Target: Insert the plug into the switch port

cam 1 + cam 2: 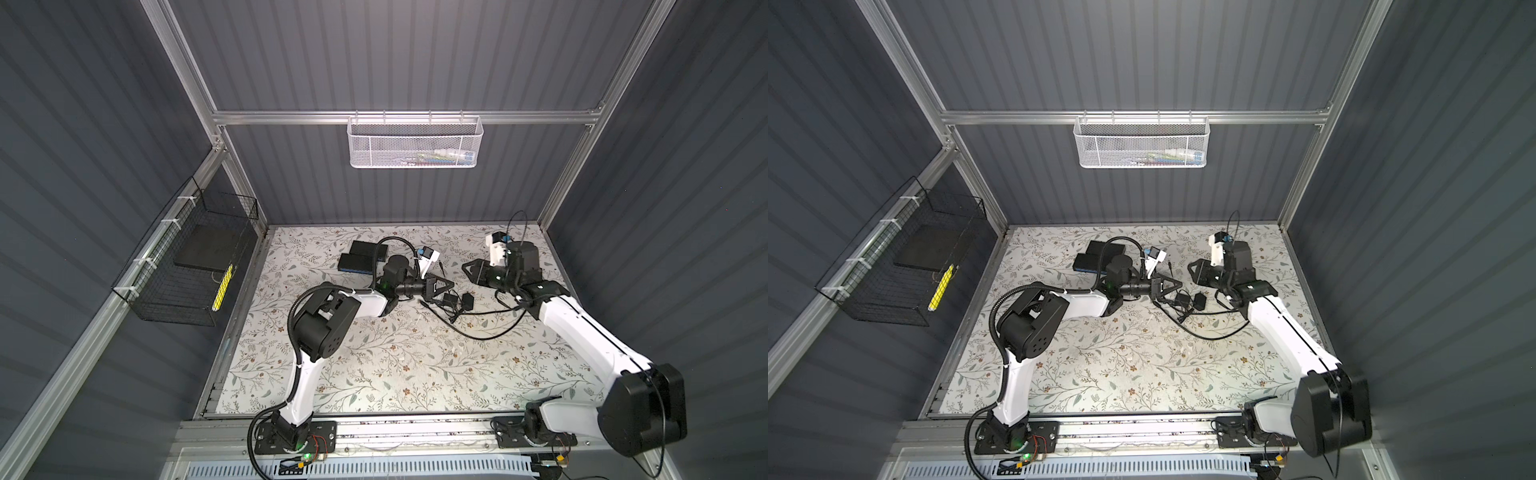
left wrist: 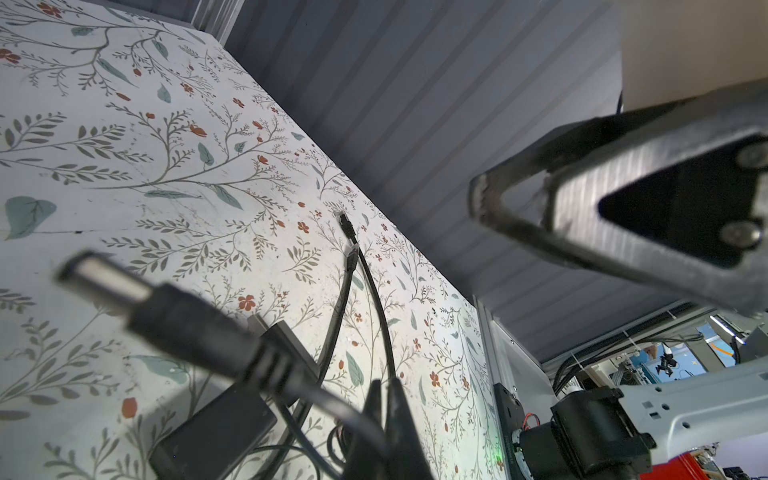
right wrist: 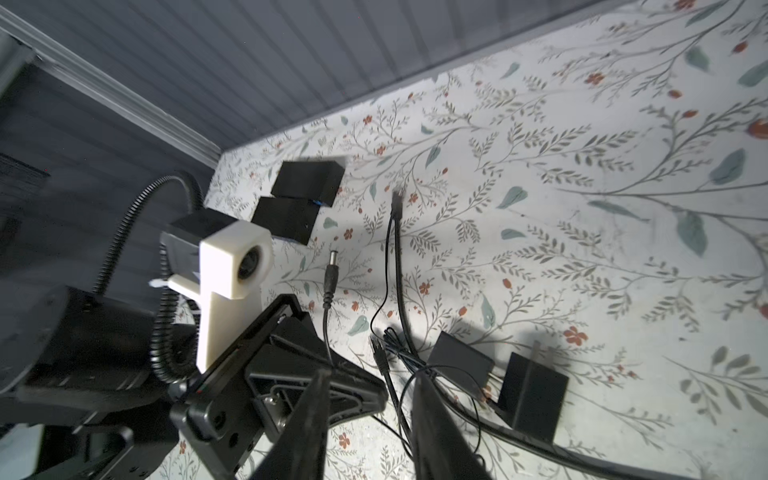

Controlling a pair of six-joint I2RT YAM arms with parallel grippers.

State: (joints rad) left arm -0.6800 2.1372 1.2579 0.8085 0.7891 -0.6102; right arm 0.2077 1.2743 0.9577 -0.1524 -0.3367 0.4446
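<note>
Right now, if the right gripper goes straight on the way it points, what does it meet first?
Probably the cable of the plug, pinched in the shut left gripper just ahead of the right gripper; depth is unclear.

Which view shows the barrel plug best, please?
The right wrist view: the barrel plug is sharp and whole. The left wrist view shows it close but blurred; in both top views it is tiny.

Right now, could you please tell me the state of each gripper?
Left gripper: closed on the plug cable, just behind the plug.
Right gripper: open, holding nothing.
</note>
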